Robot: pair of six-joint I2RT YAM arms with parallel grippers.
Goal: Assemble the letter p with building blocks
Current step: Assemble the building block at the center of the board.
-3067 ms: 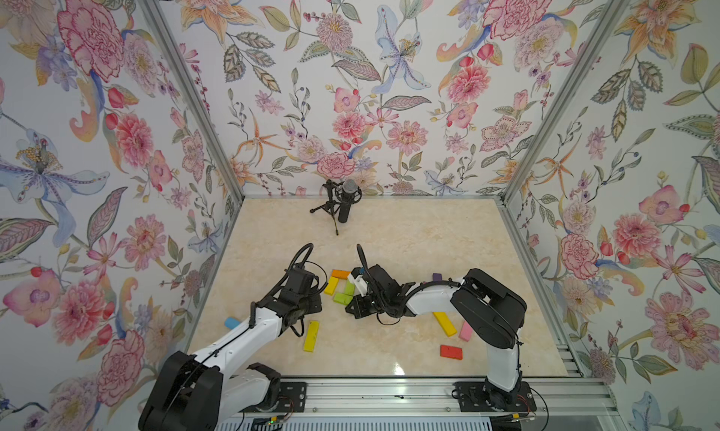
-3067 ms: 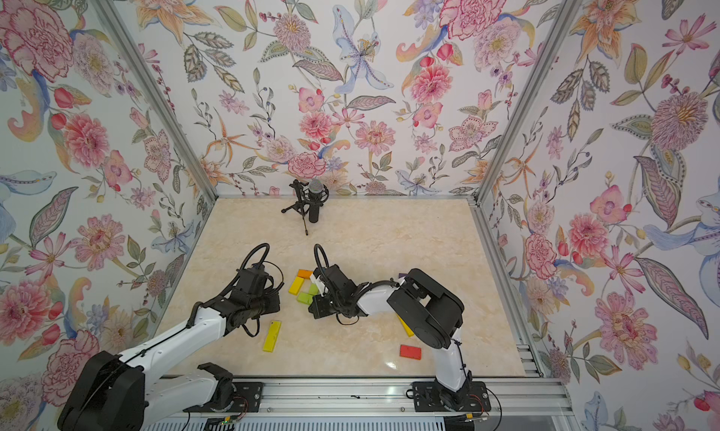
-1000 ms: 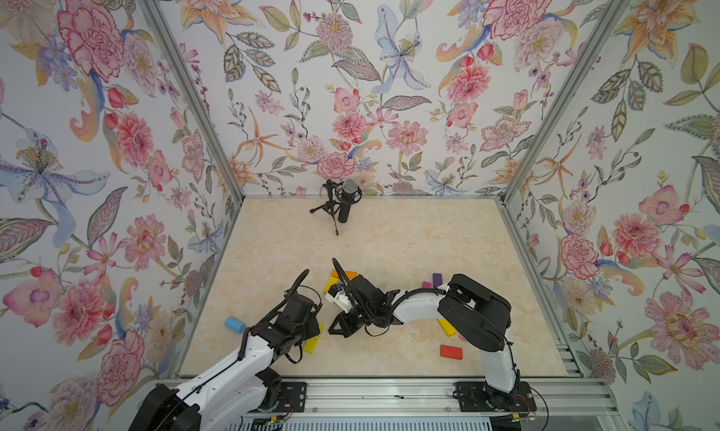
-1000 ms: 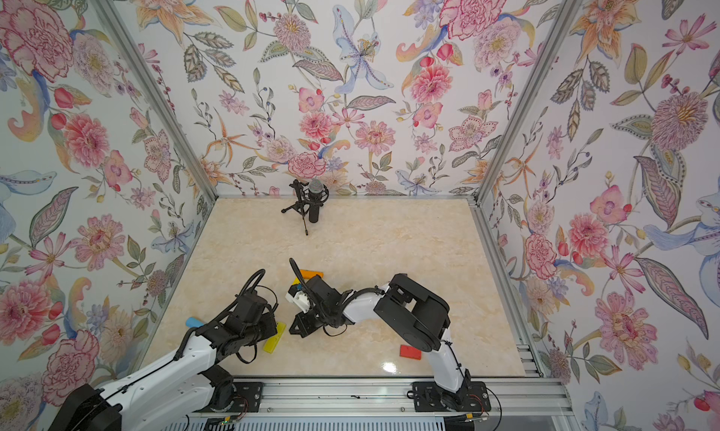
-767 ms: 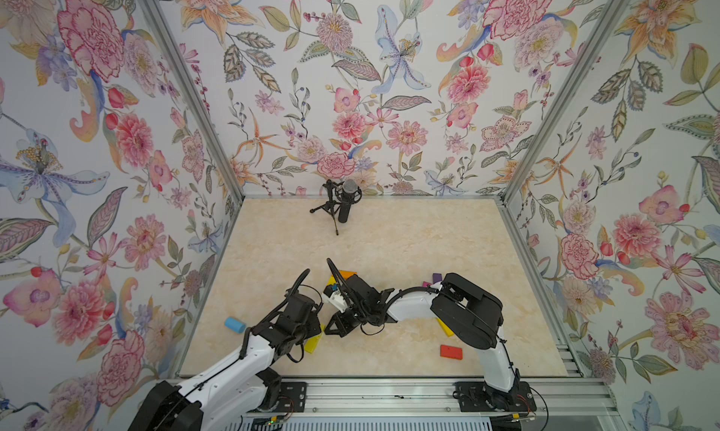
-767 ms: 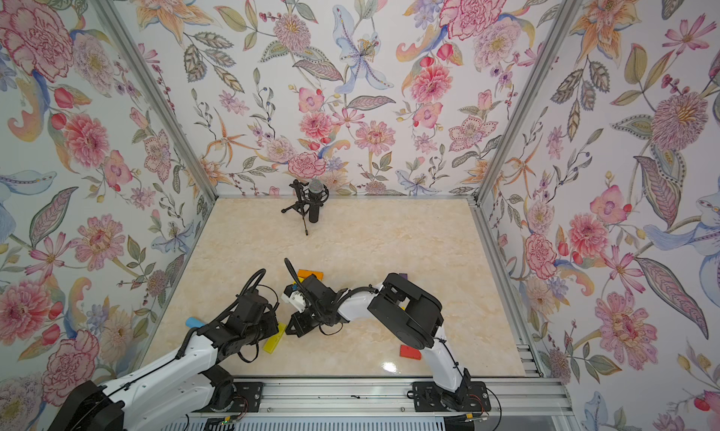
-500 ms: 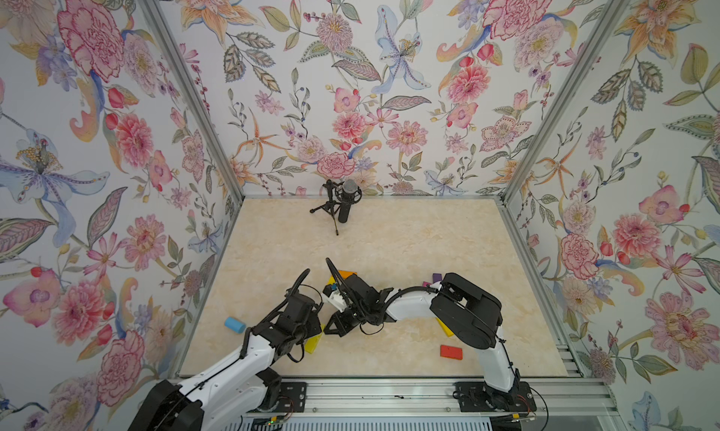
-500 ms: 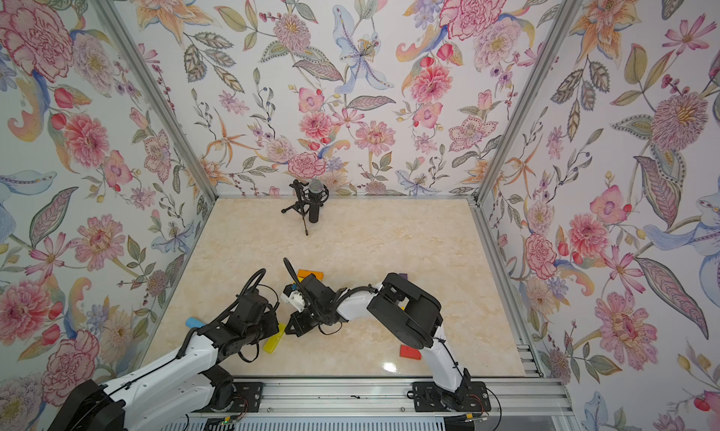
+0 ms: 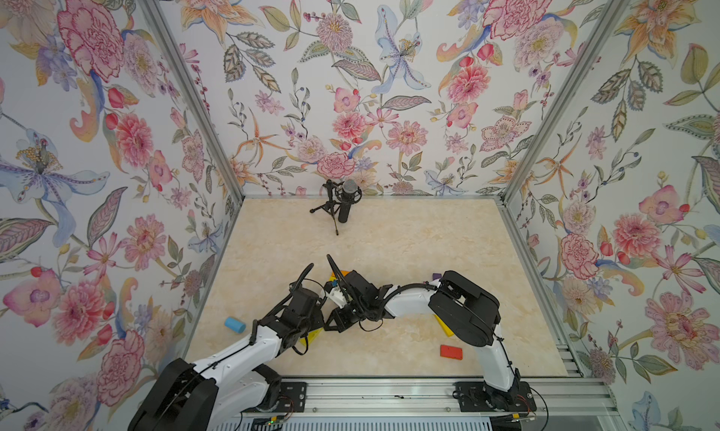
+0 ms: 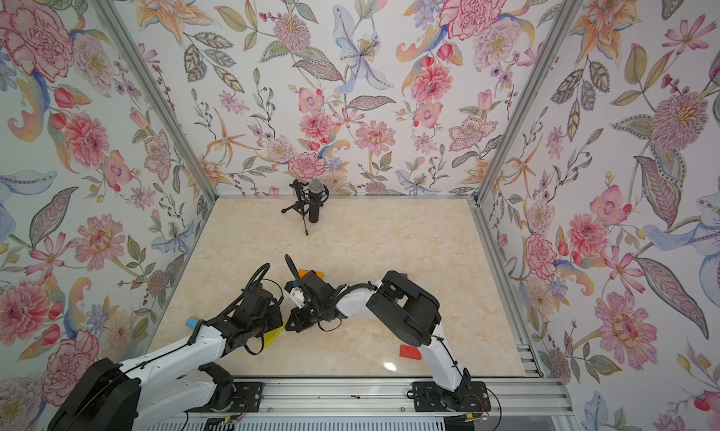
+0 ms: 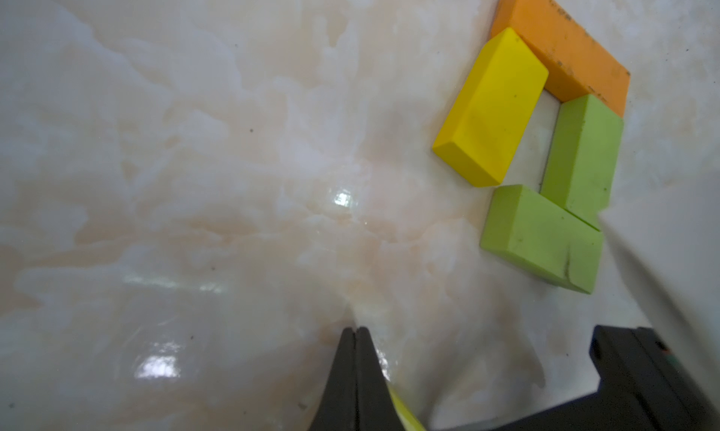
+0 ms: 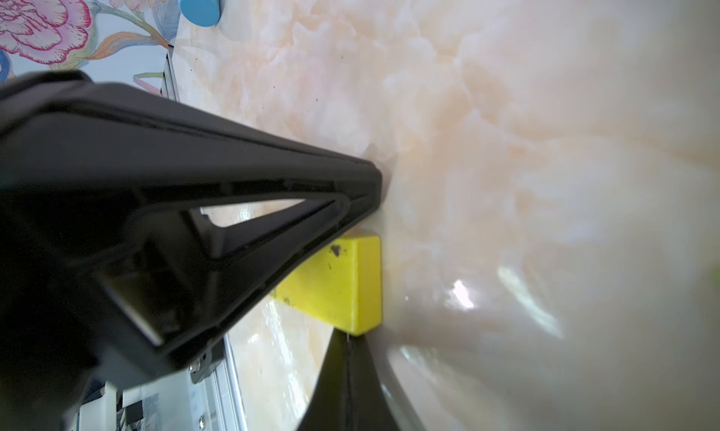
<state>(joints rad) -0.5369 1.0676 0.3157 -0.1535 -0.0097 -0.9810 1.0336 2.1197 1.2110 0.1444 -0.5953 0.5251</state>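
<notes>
Both arms reach to just near left of the block cluster. In both top views the left gripper (image 9: 317, 324) and right gripper (image 9: 331, 325) meet over one long yellow bar (image 9: 311, 337). The bar lies flat and mostly hidden, its long axis slanting from near left to far right. One red block (image 9: 451, 352) lies well apart.

Left wrist: the left gripper is pressed together, and four blocks ring a gap — one orange bar (image 11: 561, 51), one yellow block (image 11: 491, 109), two lime green blocks (image 11: 580, 152).

Right wrist: the right gripper, pressed together, touches the yellow bar's corner.

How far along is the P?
Done: the loop, a ring of orange bar, short yellow block and two lime green blocks. In hand: nothing gripped; left gripper and right gripper, both shut, sit at the long yellow bar, probably nudging it. Left: bring that bar, apart from the ring, in as stem.
</notes>
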